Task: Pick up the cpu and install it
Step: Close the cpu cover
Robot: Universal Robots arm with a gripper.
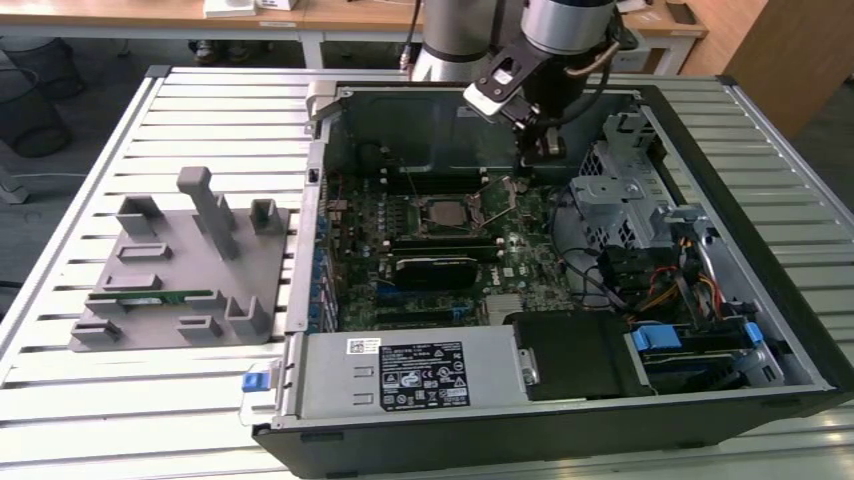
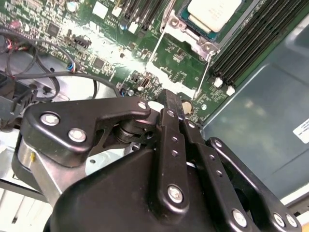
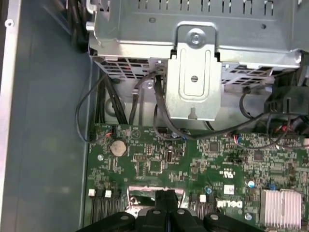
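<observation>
The cpu (image 1: pixel 445 212), a flat square chip with a silvery top, lies in its socket in the middle of the green motherboard (image 1: pixel 400 225) inside the open computer case. In the second wrist view the cpu (image 2: pixel 215 12) sits beyond the raised metal socket frame (image 2: pixel 176 53). My gripper (image 1: pixel 542 158) hangs low inside the case, to the exterior view's right of the socket. Its black fingers (image 2: pixel 170 104) are shut together, with the gripper (image 3: pixel 166 197) right at the edge of the socket frame (image 3: pixel 145 191). They do not pinch the thin socket lever.
A metal drive cage (image 3: pixel 193 72) with dark cables stands close to the gripper. A black block (image 1: pixel 434 268) lies on the board nearer the camera, and a power supply (image 1: pixel 414 370) fills the near corner. On the slatted table, a grey fixture (image 1: pixel 174 270) holds a green memory stick (image 1: pixel 154 297).
</observation>
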